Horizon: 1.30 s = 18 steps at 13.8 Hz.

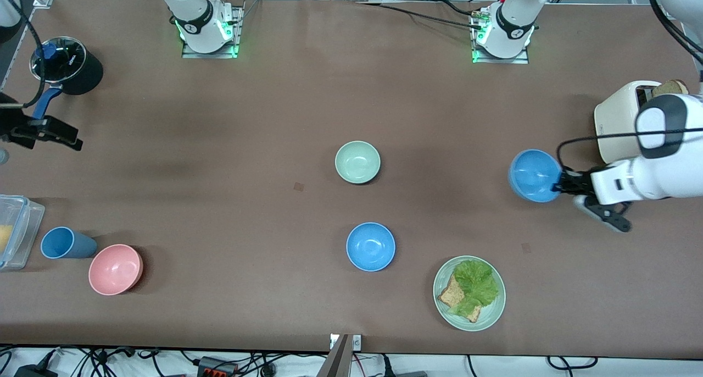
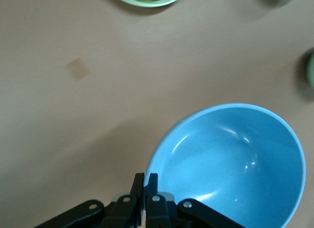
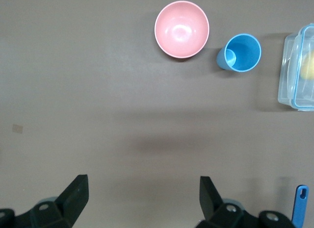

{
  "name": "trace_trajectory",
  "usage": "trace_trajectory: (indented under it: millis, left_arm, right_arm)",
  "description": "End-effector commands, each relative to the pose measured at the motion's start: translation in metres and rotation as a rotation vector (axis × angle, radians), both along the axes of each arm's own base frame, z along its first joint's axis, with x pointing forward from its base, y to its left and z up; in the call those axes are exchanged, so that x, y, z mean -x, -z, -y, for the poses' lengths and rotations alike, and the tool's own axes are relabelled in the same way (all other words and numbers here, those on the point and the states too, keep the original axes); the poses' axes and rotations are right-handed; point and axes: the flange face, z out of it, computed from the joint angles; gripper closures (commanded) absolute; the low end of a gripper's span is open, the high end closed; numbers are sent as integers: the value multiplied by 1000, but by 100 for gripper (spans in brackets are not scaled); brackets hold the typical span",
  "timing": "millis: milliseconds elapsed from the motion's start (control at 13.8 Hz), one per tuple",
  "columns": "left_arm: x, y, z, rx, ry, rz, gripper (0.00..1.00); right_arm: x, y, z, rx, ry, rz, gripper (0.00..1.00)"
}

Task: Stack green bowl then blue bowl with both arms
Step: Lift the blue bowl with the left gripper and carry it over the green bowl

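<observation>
Brown counter (image 1: 219, 146) all round, and at its middle sits the green bowl (image 1: 357, 161), upright and empty. A blue bowl (image 1: 370, 246) rests nearer the camera than it, well apart. A second blue bowl (image 1: 534, 176) is up in the air over the left arm's end of the counter, tilted, pinched by its rim in the left tool (image 1: 561, 186), fingers clamped tight on that thin edge. The right tool (image 1: 60, 135) hangs over the right arm's end, fingers spread wide with nothing between them, waiting.

The risk, I'd say, is that rim grip: the bowl hangs from one edge only, so a quick swing could make it pivot or slip out. Released while tilted, it may land skewed in the green bowl and nudge it away.

Around them: a plate (image 1: 494, 311) of lettuce and toast near the resting blue bowl, a toaster (image 1: 618, 124) beside the left arm, a pot (image 1: 74, 69), cup (image 1: 60, 243), pink bowl (image 1: 115, 269) and clear box (image 1: 19, 228) at the right arm's end. Nothing stands between the held bowl and the green one.
</observation>
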Motion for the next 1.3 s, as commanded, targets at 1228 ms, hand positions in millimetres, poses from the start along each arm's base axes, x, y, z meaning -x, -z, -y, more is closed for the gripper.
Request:
trace_trajectory:
  millis: [1228]
  left_arm:
    - [90,41,381,-32,-382,-49,100]
  right_arm:
    - [36,-5,-4,11,1,-7,0]
